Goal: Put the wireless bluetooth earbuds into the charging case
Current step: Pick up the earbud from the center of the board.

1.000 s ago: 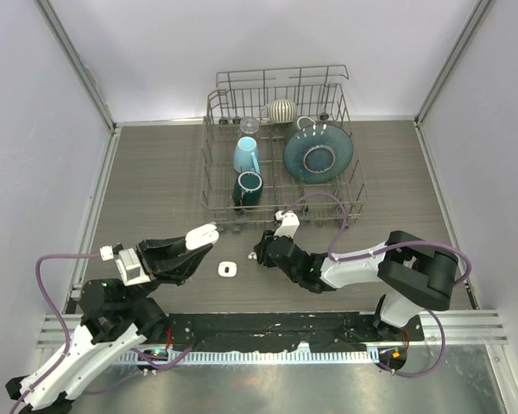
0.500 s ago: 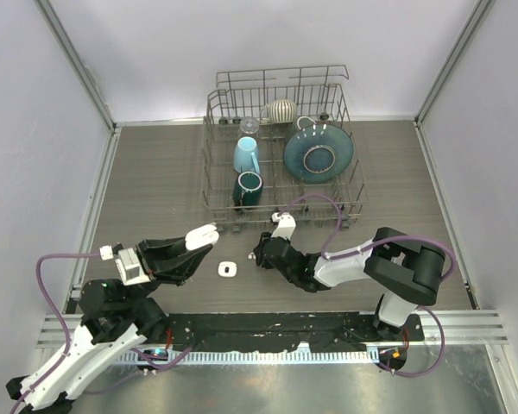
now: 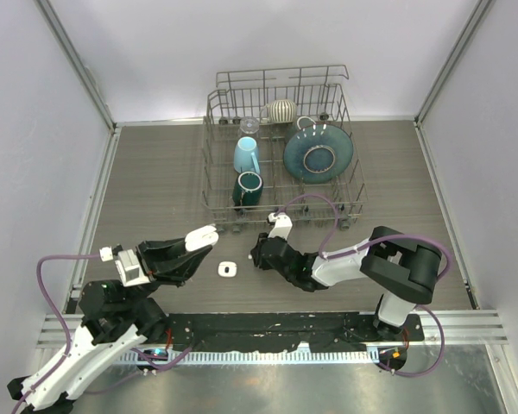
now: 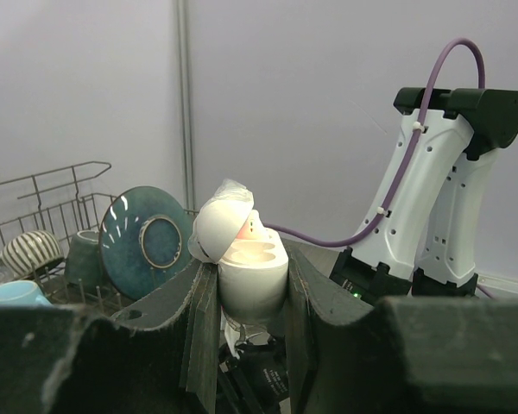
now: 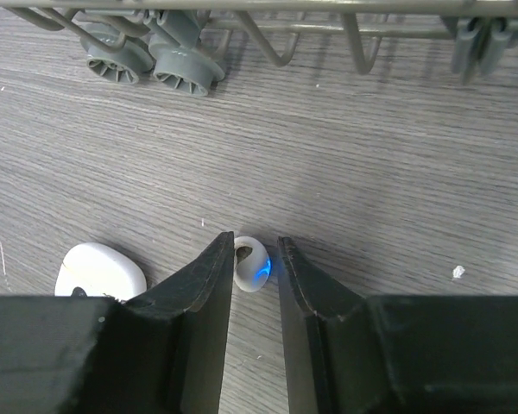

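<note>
My left gripper (image 4: 250, 263) is shut on the white charging case (image 4: 253, 280), held upright above the table with its lid (image 4: 217, 222) flipped open and the inner wells showing. In the top view that case (image 3: 204, 235) is at the left. One white earbud (image 5: 252, 263), glowing blue, lies on the table between my right gripper's (image 5: 255, 248) fingers. The left finger touches it and a thin gap remains at the right finger, so the jaws are open. A flat, rounded white object (image 3: 229, 270) lies between the arms, seen at the lower left of the right wrist view (image 5: 99, 270).
A wire dish rack (image 3: 209, 164) stands just behind the right gripper (image 3: 256, 255), holding a teal plate (image 3: 318, 153), a light blue mug (image 3: 247, 155), a dark green mug (image 3: 248, 188) and a striped bowl (image 3: 282, 109). Its grey feet (image 5: 186, 69) are close ahead of the fingers.
My right gripper has crept a little left and its jaws have narrowed around the glowing earbud. The left arm and the case have not moved.
</note>
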Robot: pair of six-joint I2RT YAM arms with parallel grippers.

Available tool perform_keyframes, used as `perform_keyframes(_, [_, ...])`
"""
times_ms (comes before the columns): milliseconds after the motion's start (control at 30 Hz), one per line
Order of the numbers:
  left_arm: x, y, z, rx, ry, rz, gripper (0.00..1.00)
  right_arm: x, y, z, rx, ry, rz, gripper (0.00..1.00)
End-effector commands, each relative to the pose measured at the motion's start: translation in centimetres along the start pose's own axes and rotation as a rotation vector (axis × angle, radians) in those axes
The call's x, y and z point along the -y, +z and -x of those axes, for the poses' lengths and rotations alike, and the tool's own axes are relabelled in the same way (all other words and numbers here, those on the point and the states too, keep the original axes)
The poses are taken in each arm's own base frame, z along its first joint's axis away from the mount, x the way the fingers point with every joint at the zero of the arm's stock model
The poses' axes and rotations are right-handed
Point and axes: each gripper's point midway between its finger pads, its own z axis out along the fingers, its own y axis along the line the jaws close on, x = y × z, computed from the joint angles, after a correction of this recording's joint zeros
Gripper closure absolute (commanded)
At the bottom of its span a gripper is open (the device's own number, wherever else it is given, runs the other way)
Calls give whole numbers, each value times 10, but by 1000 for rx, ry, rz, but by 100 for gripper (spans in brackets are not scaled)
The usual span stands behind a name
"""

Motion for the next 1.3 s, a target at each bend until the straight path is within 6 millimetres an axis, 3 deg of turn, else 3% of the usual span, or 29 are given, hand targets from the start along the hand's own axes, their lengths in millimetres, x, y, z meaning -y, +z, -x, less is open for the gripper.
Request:
perform_keyframes(0, [1,-1,7,27,-3,0,100,-12,3,1,-2,-1,39,68])
perform_keyframes(467, [1,-2,3,18,-21,-1,100,-9,-7,-7,-30,0,71,73])
perform_keyframes(1100, [3,-1,2,15,-40,-10,100,-2,-14,-25,-58,-23,75,67])
perform_keyframes(1267, [3,0,2,13,-40,-9,100,-8,-15,-23,-48,-27,109,75])
